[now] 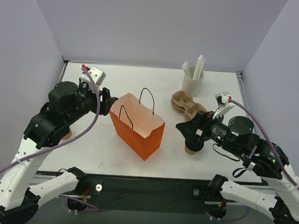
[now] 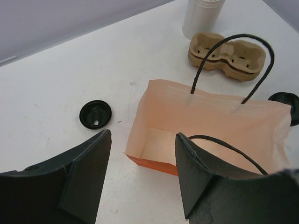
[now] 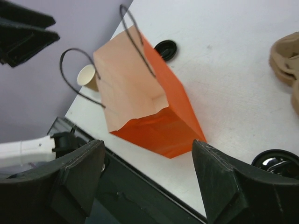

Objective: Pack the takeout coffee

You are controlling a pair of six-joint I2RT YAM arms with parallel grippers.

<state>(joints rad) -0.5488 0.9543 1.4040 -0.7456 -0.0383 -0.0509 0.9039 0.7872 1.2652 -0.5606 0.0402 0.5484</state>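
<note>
Orange bag point(image 1: 138, 126) stands open; the takeout coffee point(image 3: 275, 162) sits right of it, under the right tool point(image 3: 148, 145), whose fingers are spread and empty. Centre them round the cup below its lid before closing. Meanwhile the left tool point(image 2: 143, 137), also spread, could steady the bag's rim.

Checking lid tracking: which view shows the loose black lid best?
Left wrist: the loose black lid lies whole and unobstructed, seen from above. Right wrist shows it smaller, partly behind the orange bag. It is mostly hidden in the top view.

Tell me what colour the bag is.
The bag is orange, paler inside; clearest in the top external view.
</note>
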